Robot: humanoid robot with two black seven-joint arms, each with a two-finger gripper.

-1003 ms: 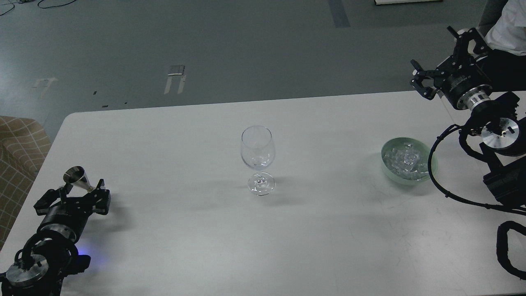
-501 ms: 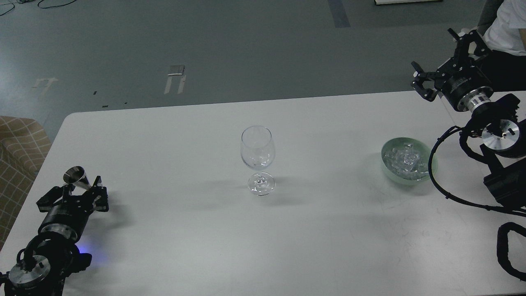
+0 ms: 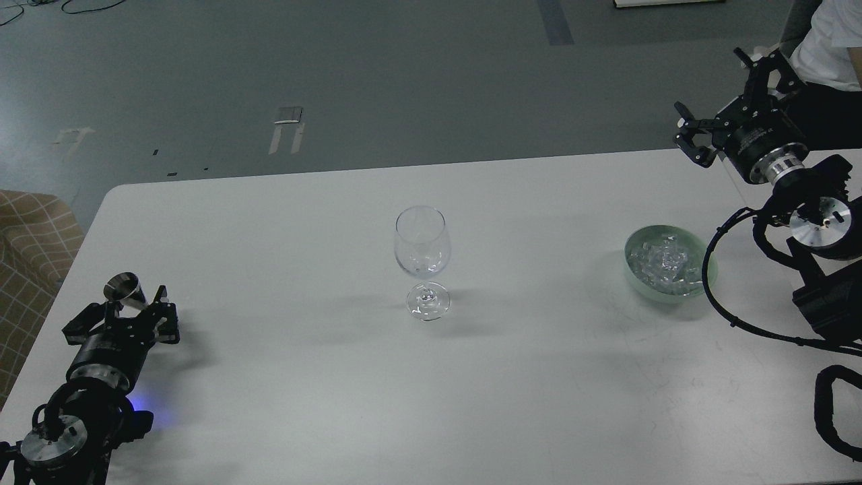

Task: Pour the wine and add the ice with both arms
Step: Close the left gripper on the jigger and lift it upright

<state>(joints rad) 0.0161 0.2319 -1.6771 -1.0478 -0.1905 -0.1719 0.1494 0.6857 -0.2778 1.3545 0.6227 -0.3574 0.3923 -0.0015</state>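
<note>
A clear wine glass (image 3: 421, 252) stands upright at the middle of the white table (image 3: 303, 222). I see no stream of wine. The ice (image 3: 663, 261) is a heap of small clear chunks in a pale green bowl (image 3: 700, 286) to the right. A small metal measuring cup (image 3: 125, 289) stands at the left. My left gripper (image 3: 121, 322) is open just behind the cup, its fingers spread on either side of the base. My right gripper (image 3: 722, 101) is open and empty, raised above the table's far right edge, beyond the bowl.
A person in a white shirt (image 3: 832, 34) is at the far right corner. A beige checked seat (image 3: 27, 256) stands beside the table's left edge. My right arm's cable (image 3: 710, 269) loops close to the bowl. Grey floor lies beyond the far edge.
My left gripper has closed a little around the metal cup, which stays standing. My right gripper has not moved.
</note>
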